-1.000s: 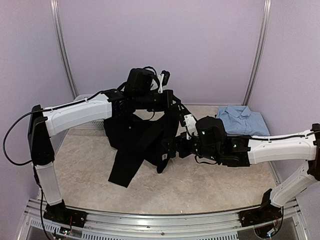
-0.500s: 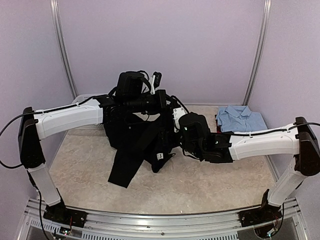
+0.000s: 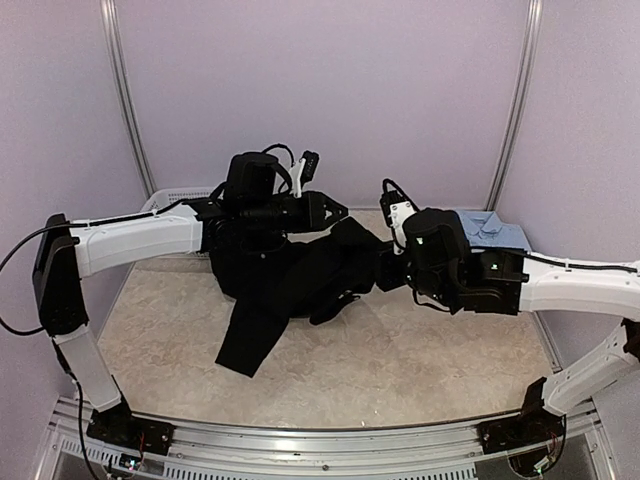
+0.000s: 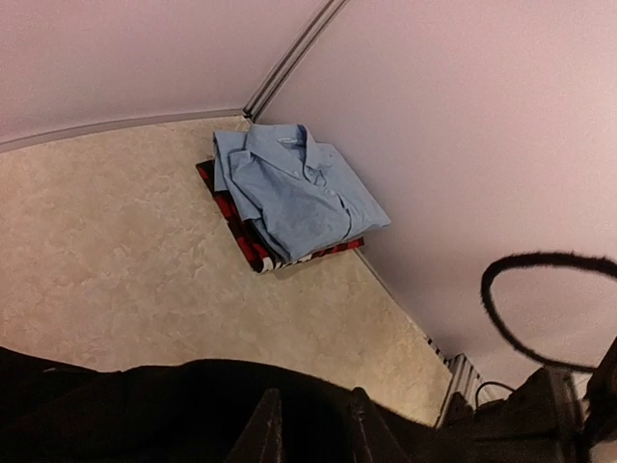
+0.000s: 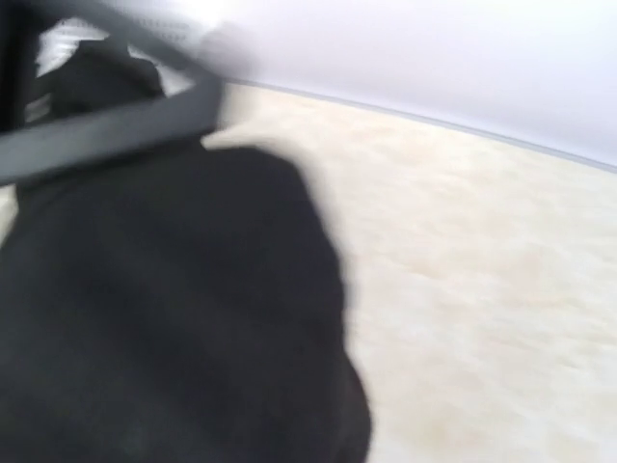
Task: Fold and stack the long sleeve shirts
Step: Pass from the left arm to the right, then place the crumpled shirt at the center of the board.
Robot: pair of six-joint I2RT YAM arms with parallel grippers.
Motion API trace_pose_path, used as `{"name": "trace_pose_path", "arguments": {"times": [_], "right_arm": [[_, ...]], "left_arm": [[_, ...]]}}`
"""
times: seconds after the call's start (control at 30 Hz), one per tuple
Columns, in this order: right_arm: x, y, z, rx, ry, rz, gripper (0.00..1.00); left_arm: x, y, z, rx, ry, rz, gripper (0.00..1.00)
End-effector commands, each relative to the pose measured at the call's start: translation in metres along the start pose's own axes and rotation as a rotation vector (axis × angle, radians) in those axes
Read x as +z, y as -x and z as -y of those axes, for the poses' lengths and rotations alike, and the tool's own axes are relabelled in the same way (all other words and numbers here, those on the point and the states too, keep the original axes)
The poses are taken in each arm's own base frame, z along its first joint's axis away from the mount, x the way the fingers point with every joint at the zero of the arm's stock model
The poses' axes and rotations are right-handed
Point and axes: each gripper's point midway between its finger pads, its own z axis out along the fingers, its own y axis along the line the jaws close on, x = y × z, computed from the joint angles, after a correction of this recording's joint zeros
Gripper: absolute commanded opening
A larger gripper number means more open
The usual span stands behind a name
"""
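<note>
Top view: black shirt (image 3: pixel 275 285) lies in a crumpled heap on the table (image 3: pixel 400 350), centre-left, one long part trailing toward the near-left. Left gripper (image 3: pixel 335 212) hangs over the shirt's far right part, pointing right. Right gripper (image 3: pixel 385 270) is at the shirt's right edge, clamped on a bunch of black cloth that is drawn out toward it. Blue shirt (image 3: pixel 500 232) is folded at the far right of the table, mostly hidden behind the right arm. White mesh basket (image 3: pixel 165 200) is at the far left, behind the left arm.

Left wrist view: the fingers (image 4: pixel 262 429) at the bottom edge stand a little apart. Black shirt (image 4: pixel 145 410) fills the strip beneath them; whether any cloth sits between them cannot be told. Blue shirt (image 4: pixel 289 183) lies folded, collar toward the corner, stacked on the folded red-and-black shirt (image 4: pixel 243 231), which shows along the stack's near and left edges. The stack is in the table corner by the walls, well apart from the black shirt. A black cable (image 4: pixel 501 318) loops at the right.

Right wrist view: badly blurred. Black shirt (image 5: pixel 164 318) covers the left and lower part, bare table (image 5: pixel 482 289) to the right. Fingers not distinguishable here.
</note>
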Motion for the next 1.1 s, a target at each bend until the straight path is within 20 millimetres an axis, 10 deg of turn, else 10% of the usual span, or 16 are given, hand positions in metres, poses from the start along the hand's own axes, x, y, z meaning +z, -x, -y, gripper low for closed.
{"name": "trace_pose_path", "arguments": {"times": [0.0,0.17,0.37,0.6,0.7,0.87,1.07], "right_arm": [[-0.021,-0.021,0.053,-0.070,-0.086,-0.110,0.00],[-0.050,-0.021,0.087,-0.157,-0.083,-0.100,0.00],[-0.071,-0.048,0.098,-0.109,-0.043,-0.113,0.03],[-0.074,-0.102,0.125,0.005,-0.204,-0.333,0.76],[-0.069,-0.112,0.112,-0.007,-0.147,-0.384,0.85],[-0.066,-0.107,0.083,0.004,0.016,-0.381,0.95],[-0.052,-0.062,0.118,0.036,-0.169,-0.276,0.96]], "left_arm": [[-0.021,-0.013,0.021,0.233,-0.108,-0.011,0.34],[-0.045,-0.039,0.002,0.360,-0.034,-0.024,0.60],[-0.062,-0.037,-0.057,0.357,0.225,-0.024,0.67],[-0.061,-0.034,-0.125,0.303,0.482,-0.083,0.70],[-0.062,-0.028,-0.145,0.258,0.532,-0.071,0.71],[-0.070,-0.021,-0.171,0.183,0.584,-0.059,0.71],[-0.075,-0.021,-0.172,0.169,0.571,-0.048,0.72]]}}
